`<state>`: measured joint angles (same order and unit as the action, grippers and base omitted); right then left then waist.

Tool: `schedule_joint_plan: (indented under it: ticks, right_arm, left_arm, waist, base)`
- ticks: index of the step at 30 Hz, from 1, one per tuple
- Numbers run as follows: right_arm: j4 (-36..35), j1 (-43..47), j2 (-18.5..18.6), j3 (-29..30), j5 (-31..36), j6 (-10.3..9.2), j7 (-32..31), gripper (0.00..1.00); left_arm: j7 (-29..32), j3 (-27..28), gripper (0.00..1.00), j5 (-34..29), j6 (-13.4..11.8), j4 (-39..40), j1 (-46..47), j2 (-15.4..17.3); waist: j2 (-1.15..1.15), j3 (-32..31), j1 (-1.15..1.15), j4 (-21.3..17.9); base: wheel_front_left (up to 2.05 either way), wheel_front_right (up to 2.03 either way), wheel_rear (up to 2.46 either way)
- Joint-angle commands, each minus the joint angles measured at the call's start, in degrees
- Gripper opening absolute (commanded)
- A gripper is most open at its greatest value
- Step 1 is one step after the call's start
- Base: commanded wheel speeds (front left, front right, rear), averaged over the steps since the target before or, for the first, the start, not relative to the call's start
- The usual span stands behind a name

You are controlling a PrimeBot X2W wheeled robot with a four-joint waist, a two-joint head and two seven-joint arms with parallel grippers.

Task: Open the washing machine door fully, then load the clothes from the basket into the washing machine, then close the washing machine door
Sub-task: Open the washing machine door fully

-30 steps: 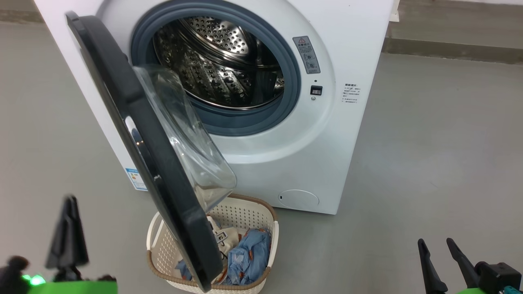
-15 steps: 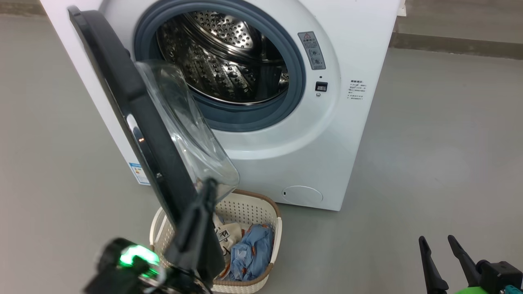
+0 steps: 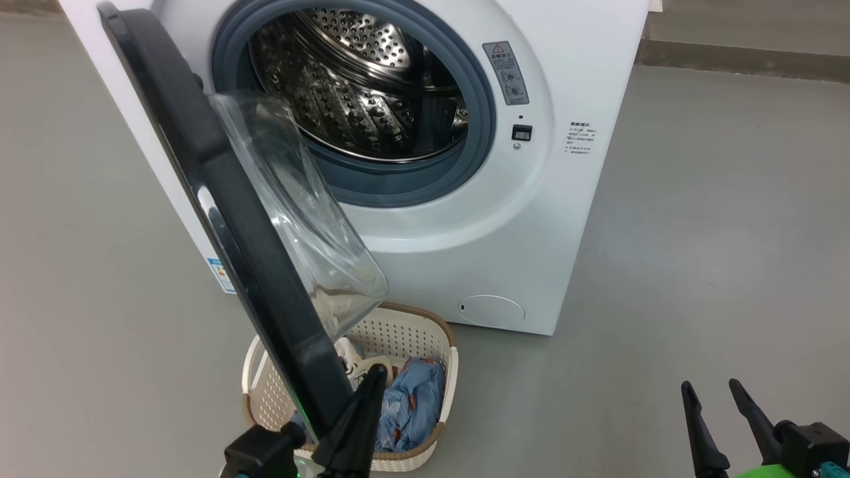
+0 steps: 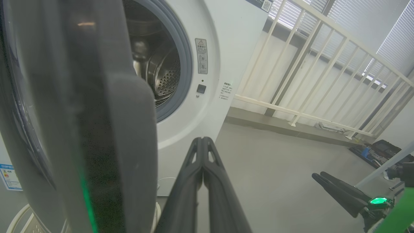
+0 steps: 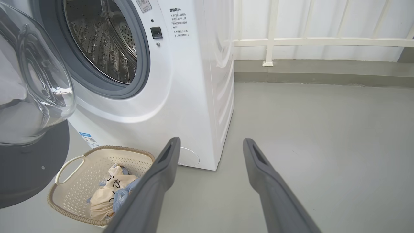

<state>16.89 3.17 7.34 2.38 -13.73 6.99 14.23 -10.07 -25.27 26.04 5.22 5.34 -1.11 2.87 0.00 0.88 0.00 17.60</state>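
At the front of the washing machine point(image 3: 578, 60), you can see the washing machine door point(image 3: 265, 299) swung out on its left side, with its black rim turned edge-on to your head camera. Its clear glass bowl point(image 3: 299, 219) bulges toward the round hole. The low end of the door hangs over the left part of the basket point(image 3: 405, 332) and hides some of it. The basket sits on the floor point(image 3: 697, 232) just in front of the machine, below the hole. The clothes point(image 3: 408, 398) lie inside it: a light blue one with orange bits, and a cream one with black marks beside it. Inside the machine you can see the shiny steel drum point(image 3: 358, 86) full of little holes, with the grey rubber ring point(image 3: 398, 189) around it. A round cap point(image 3: 491, 310) sits low on the white front, and a blue sticker point(image 3: 221, 273) peeks out behind the door. Your left hand point(image 3: 377, 373) is closed tight with nothing in it, its two fingers pressed together. Its tip is over the basket, right next to the low edge of the door. I cannot tell if it touches the door. Your right hand point(image 3: 709, 385) is wide open and holds nothing. It is low on the right, well apart from the machine and the basket. A white railing point(image 5: 323, 42) stands behind the machine.
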Motion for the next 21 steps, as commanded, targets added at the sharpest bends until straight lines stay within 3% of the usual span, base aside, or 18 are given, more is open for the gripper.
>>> schedule_joint_plan:
  ticks: [1,21]
  right_arm:
    - [-1.66,-1.19,0.75,-1.25,0.56,0.5,0.76,1.0]
    - [-2.49,-0.1,0.37,-0.75,0.95,0.5,0.77,1.0]
  left_arm:
    - [-0.64,1.76,0.0,0.58,-0.59,-0.09,2.73,0.04]
    - [-1.26,4.0,0.0,2.94,-3.47,-5.47,4.0,1.62]
  waist:
    - [0.0,-0.06,0.0,0.0]
    - [0.0,-1.4,0.0,1.56]
  base:
    - [0.0,0.0,0.0]
    - [0.0,0.0,0.0]
